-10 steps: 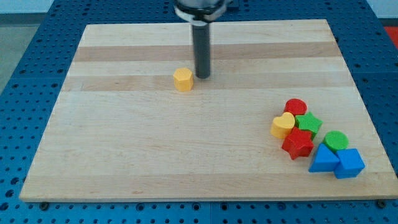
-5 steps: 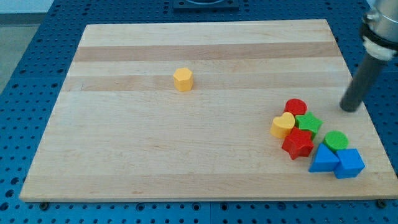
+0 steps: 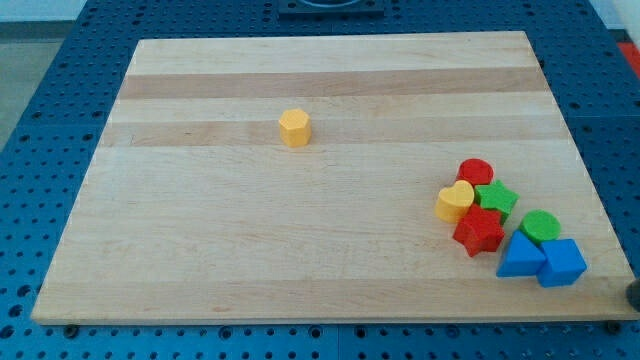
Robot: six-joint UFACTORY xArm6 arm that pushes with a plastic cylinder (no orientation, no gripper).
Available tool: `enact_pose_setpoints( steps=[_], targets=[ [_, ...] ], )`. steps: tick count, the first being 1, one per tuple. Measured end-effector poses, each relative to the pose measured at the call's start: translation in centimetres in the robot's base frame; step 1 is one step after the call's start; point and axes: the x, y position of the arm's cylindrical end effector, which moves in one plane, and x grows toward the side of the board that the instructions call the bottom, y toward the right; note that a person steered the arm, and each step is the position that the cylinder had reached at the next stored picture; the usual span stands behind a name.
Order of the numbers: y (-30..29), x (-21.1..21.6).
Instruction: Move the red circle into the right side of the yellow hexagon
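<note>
The yellow hexagon (image 3: pixel 294 128) stands alone on the wooden board, left of centre towards the view's top. The red circle (image 3: pixel 476 172) sits at the top of a cluster of blocks at the view's lower right, touching the green star (image 3: pixel 496 200) and the yellow heart (image 3: pixel 455 201). Only a dark sliver of my rod shows at the view's right edge, with my tip (image 3: pixel 634 298) off the board and right of the blue blocks. It touches no block.
Below the red circle lie a red star (image 3: pixel 478 231), a green circle (image 3: pixel 541 226), a blue triangle (image 3: pixel 519 257) and a blue cube (image 3: pixel 562 263), packed close together. The board's right edge (image 3: pixel 590 200) runs just beside the cluster.
My rod went from beside the yellow hexagon to the right of the cluster, then down and almost out of view at the lower right. No block moved.
</note>
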Motion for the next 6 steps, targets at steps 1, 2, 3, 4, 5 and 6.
enact_pose_setpoints(
  steps=[1, 2, 3, 4, 5, 6],
  targets=[
    [-2.2, -0.1],
    [-2.9, -0.1],
    [-2.9, -0.1],
    [-2.9, -0.9],
    [-3.1, -2.1],
    [-3.4, -2.2]
  ],
)
